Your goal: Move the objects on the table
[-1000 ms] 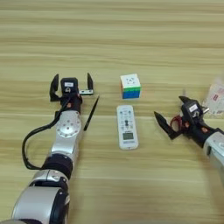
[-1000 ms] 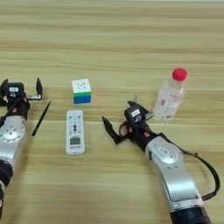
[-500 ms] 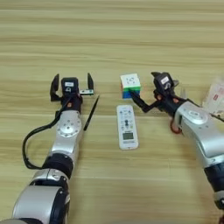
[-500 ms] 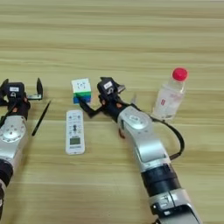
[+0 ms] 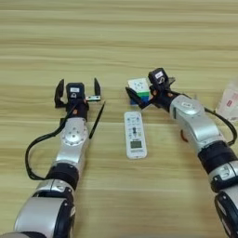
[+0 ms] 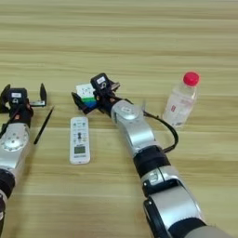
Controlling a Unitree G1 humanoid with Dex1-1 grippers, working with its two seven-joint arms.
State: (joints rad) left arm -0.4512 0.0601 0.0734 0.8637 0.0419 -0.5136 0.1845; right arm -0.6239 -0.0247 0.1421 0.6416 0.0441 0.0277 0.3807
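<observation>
- The left hand is resting open on the worktop, far left.
- The white remote is lying centre.
- The right hand is spreading open around the puzzle cube.
- The bottle is standing right.

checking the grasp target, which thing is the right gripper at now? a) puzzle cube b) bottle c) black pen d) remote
a: the right gripper is at the puzzle cube, its fingers spread around it, with the remote nearer the robot and the bottle off to its right.
</observation>
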